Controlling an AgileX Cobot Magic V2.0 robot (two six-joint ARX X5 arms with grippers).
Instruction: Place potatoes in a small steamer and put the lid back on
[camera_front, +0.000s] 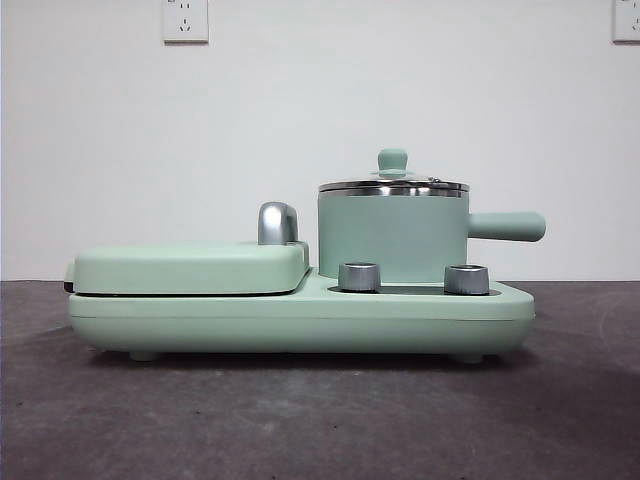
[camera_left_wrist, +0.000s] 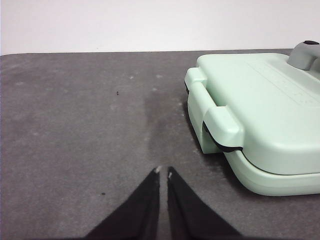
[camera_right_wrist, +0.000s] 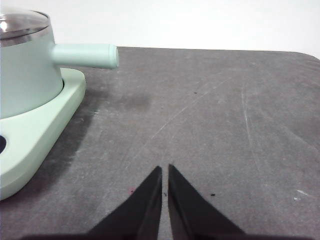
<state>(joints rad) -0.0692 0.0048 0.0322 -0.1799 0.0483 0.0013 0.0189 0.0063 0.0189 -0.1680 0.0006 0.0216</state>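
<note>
The small steamer (camera_front: 392, 236) stands on the right half of the mint-green cooker base (camera_front: 300, 318), its stubby handle (camera_front: 507, 226) pointing right. The lid (camera_front: 393, 183) rests on it, with a mint-green knob on top. The steamer (camera_right_wrist: 25, 75) and its handle (camera_right_wrist: 85, 55) also show in the right wrist view. My right gripper (camera_right_wrist: 165, 169) is shut over bare table, to the right of the cooker. My left gripper (camera_left_wrist: 163, 171) is shut over bare table on the griddle's side of the cooker. No potatoes are in view. Neither gripper shows in the front view.
A flat griddle with a closed mint-green cover (camera_front: 190, 268) fills the cooker's left half, with a latch tab (camera_left_wrist: 220, 122) at its end and a silver hinge post (camera_front: 277, 223). Two silver knobs (camera_front: 359, 277) sit on the base's front. The table is dark grey.
</note>
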